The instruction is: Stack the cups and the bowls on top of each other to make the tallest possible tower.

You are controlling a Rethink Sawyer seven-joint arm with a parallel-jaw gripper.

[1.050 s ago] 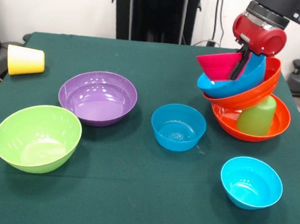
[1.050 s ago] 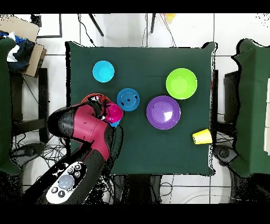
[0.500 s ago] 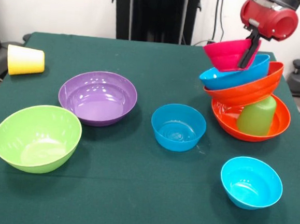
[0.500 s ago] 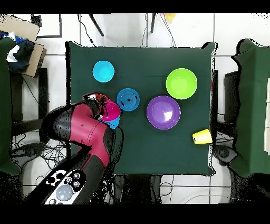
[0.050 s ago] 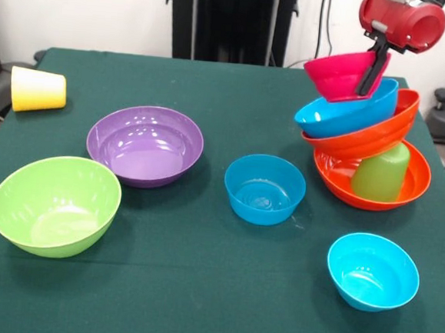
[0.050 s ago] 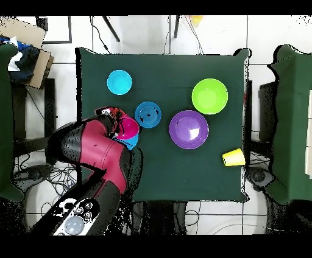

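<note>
The tower stands at the right of the front view. Its base is an orange bowl (image 5: 410, 185) holding an upside-down light green cup (image 5: 382, 173). A second orange bowl (image 5: 379, 132) leans on the cup, with a blue bowl (image 5: 342, 116) tilted in it. My gripper (image 5: 365, 87) is shut on the rim of the pink-red bowl (image 5: 339, 74), which hangs tilted at the blue bowl's rim; I cannot tell if they touch. From overhead the pink-red bowl (image 6: 128, 128) shows beside my arm. A yellow cup (image 5: 37, 89) lies on its side at the far left.
Loose upright bowls stand on the green table (image 5: 197, 288): purple (image 5: 145, 145), lime green (image 5: 55, 204), blue (image 5: 264, 188) and small cyan (image 5: 372, 271). The tower is close to the table's right edge. A box (image 6: 27, 48) sits off the table.
My gripper has risen and shifted slightly right with the pink-red bowl, lifting it out of the blue bowl's hollow. The blue and upper orange bowls shifted a little; the loose bowls stayed put.
</note>
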